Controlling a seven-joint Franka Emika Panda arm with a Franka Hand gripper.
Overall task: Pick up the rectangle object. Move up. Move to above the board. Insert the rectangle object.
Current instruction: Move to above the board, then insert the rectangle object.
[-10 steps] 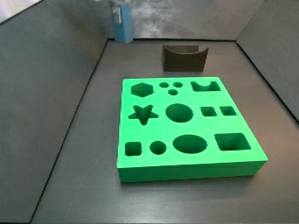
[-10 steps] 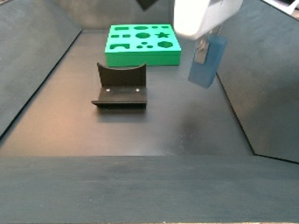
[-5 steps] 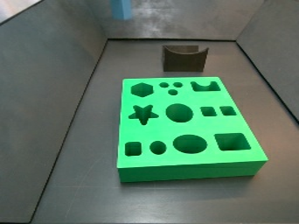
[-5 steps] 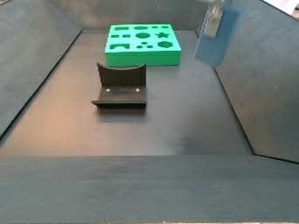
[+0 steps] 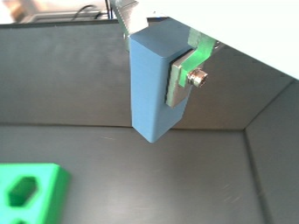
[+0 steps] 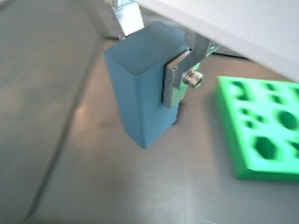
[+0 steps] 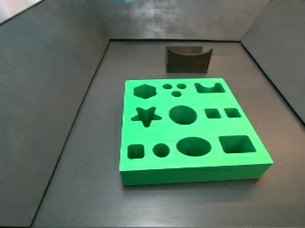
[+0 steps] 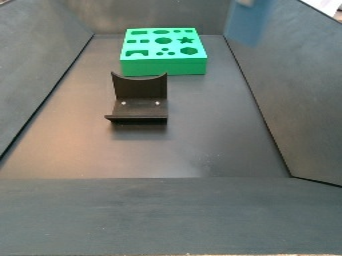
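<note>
My gripper (image 5: 158, 70) is shut on the rectangle object (image 5: 152, 92), a tall light blue block, and holds it upright high above the dark floor. One silver finger plate (image 5: 184, 77) presses on its side; the opposite finger is hidden behind it. The block and gripper (image 6: 149, 74) also show in a wrist view, block (image 6: 140, 96). The green board (image 7: 191, 129) with its shaped holes lies flat on the floor, off to the side of the block (image 6: 267, 122). In a side view only the block's lower end (image 8: 246, 15) shows at the top edge.
The dark fixture (image 7: 188, 59) stands on the floor beyond the board, also seen in a side view (image 8: 138, 98). Grey walls (image 7: 60, 80) slope up around the floor on all sides. The board also shows far back (image 8: 164, 50).
The gripper has risen with the blue block; in both side views the block has moved up and nearly out of the top of the picture.
</note>
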